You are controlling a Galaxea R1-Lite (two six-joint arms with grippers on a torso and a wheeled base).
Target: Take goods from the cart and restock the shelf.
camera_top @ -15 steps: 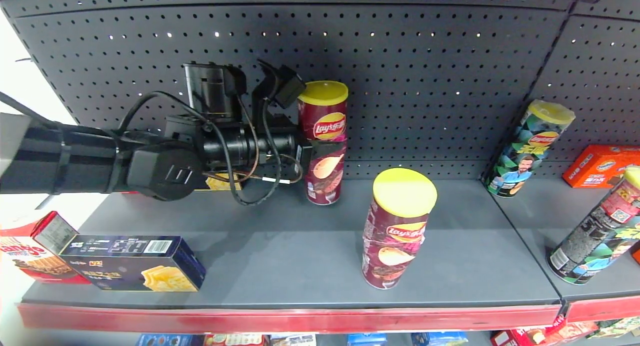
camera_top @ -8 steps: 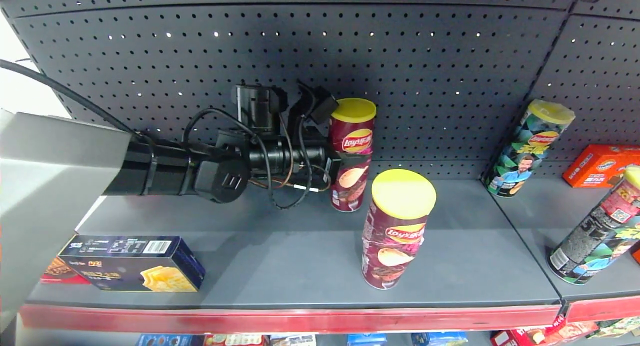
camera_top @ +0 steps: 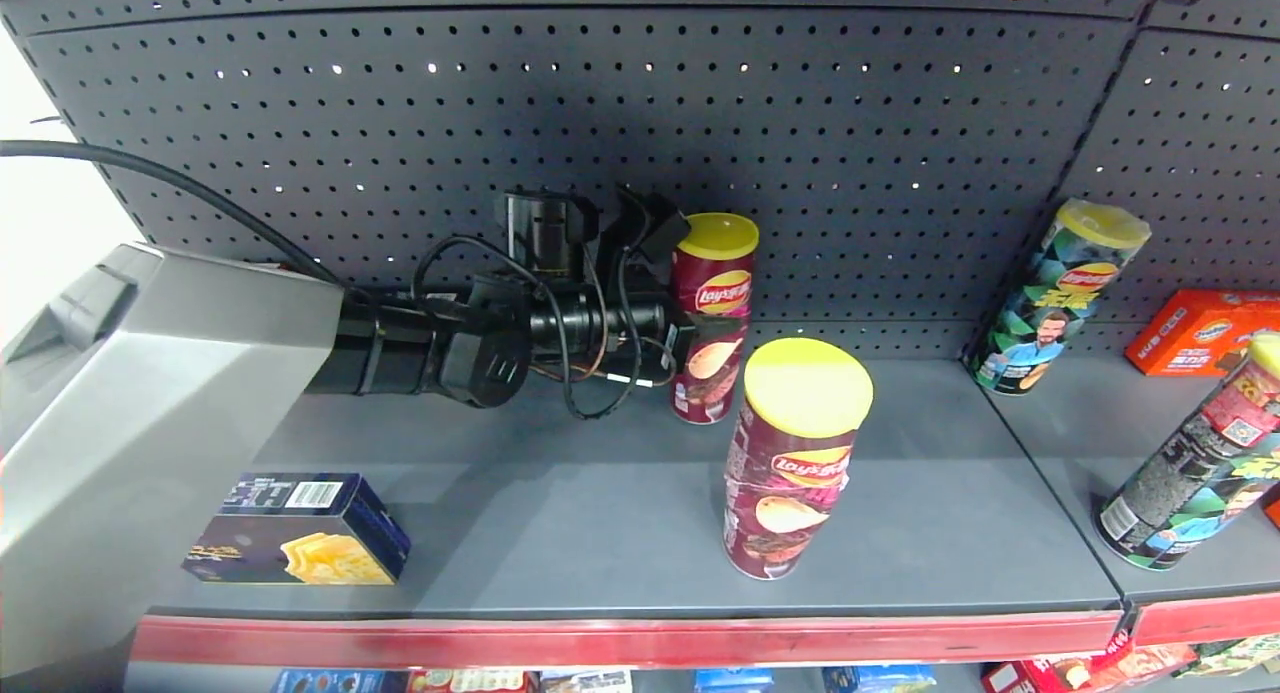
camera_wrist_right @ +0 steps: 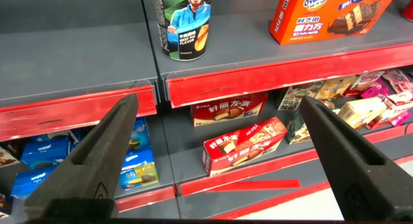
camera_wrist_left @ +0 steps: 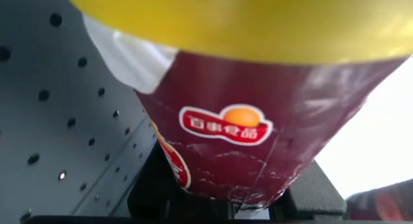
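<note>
My left gripper [camera_top: 690, 341] is shut on a maroon chips can with a yellow lid [camera_top: 712, 313], held upright at the back of the grey shelf [camera_top: 560, 513], close to the pegboard. The can's base is at about shelf level. In the left wrist view the same can [camera_wrist_left: 239, 133] sits right in front of the camera. A second, identical can [camera_top: 795, 453] stands nearer the shelf's front, right of the held one and apart from it. My right gripper [camera_wrist_right: 218, 101] is open and holds nothing, facing lower shelves.
A dark blue cracker box [camera_top: 300, 528] lies front left. A green can [camera_top: 1060, 298] leans on the pegboard at the right, beside an orange box [camera_top: 1200, 333] and a tilted black-green can [camera_top: 1190, 473]. Free shelf lies between the blue box and the front can.
My left arm has carried the maroon can to the right and deeper into the shelf, lowering it toward the shelf surface near the pegboard. The front can has not moved.
</note>
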